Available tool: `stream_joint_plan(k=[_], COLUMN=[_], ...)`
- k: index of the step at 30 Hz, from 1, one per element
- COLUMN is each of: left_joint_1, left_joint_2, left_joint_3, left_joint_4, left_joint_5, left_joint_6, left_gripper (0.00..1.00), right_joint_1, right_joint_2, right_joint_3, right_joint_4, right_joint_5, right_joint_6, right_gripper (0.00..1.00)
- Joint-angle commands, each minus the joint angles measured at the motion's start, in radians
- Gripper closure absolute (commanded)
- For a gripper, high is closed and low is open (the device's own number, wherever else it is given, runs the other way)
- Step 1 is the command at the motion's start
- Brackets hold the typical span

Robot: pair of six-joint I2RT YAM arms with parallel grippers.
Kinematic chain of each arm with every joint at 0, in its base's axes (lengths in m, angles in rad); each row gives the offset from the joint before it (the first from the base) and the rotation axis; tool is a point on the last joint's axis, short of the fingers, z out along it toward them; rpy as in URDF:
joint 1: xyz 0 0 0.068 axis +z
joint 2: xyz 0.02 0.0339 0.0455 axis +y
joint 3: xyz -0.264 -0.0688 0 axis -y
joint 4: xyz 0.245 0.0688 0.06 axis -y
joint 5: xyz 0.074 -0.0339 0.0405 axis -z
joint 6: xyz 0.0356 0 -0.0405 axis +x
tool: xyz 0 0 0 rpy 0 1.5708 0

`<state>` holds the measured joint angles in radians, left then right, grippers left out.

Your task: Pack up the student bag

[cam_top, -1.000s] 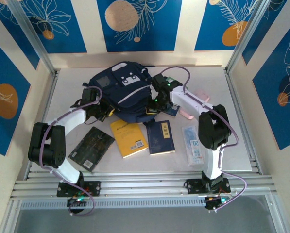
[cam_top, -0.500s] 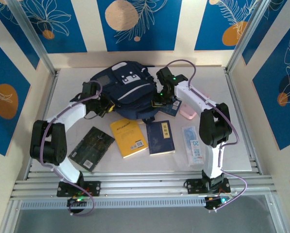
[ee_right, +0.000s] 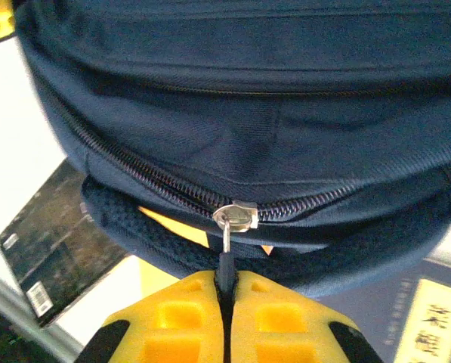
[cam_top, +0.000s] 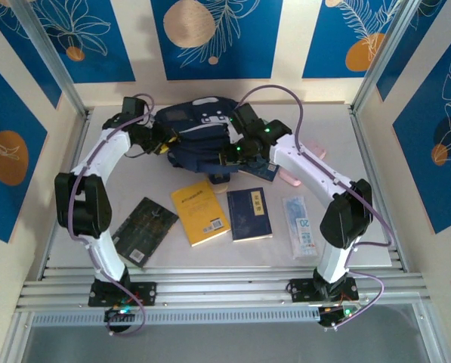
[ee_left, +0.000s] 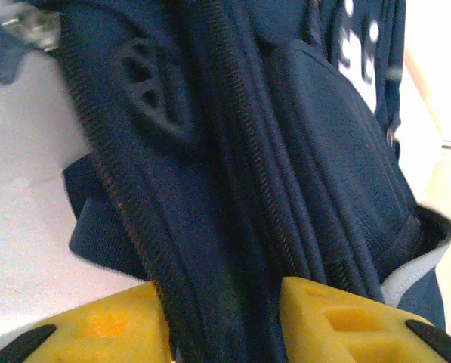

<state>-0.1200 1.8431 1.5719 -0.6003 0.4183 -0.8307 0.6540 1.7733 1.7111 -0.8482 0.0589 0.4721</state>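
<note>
The student bag [cam_top: 199, 134], navy with white trim, sits bunched up at the back of the table. My left gripper [cam_top: 167, 142] is at its left side. In the left wrist view its yellow fingers [ee_left: 119, 321] stand apart, the left gripper [ee_left: 223, 295] open around a ridge of the bag's fabric and zipper seam [ee_left: 210, 189]. My right gripper [cam_top: 229, 155] is at the bag's front right. In the right wrist view this gripper [ee_right: 227, 291] is shut on the dark zipper pull [ee_right: 226, 265], which hangs from the silver slider [ee_right: 239, 215].
On the table in front of the bag lie a black book [cam_top: 142, 231], a yellow book [cam_top: 201, 215], a navy book [cam_top: 249, 214] and a clear flat pack [cam_top: 301, 225]. A pink item [cam_top: 289, 178] lies beside the right arm. Walls close in the left, right and back.
Both arms have moved toward the back wall and the bag has shifted back and bunched up with them. The left gripper's fingers have parted. The right gripper stays shut on the zipper pull.
</note>
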Motion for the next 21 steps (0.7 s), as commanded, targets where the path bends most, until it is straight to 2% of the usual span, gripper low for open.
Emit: stream_joint_plan(k=[1,6,8,13,17,21], left_joint_1=[0.018,0.035,0.042,0.051,0.051,0.048], left_joint_2=[-0.042,-0.186,-0.247,-0.425,-0.496,-0.527], left_joint_3=[-0.002,-0.116,-0.179,-0.44,-0.545,-0.651], left_joint_4=[0.02,-0.095,-0.119,-0.029,-0.076,-0.036], left_joint_5=[0.009,-0.109,-0.128,-0.036,-0.02,0.026], left_joint_6=[0.024,0.033,0.02,-0.089,-0.114,-0.182], left_gripper=[0.53,0.41,0.33,0.29,0.29,0.29], right_joint_1=[0.079,0.147,0.154,0.183,0.211,0.221], right_joint_2=[-0.015,0.042,0.049,0.084,0.145,0.166], right_joint_3=[0.001,-0.044,-0.097,-0.198,-0.181,-0.2], right_joint_4=[0.063,0.157,0.232,0.431,0.42,0.433], right_joint_5=[-0.141,-0.149,-0.167,-0.232,-0.219,-0.213], right_joint_6=[0.086,0.13,0.17,0.264,0.258,0.26], right_gripper=[1.0,1.0,1.0,1.0,1.0,1.0])
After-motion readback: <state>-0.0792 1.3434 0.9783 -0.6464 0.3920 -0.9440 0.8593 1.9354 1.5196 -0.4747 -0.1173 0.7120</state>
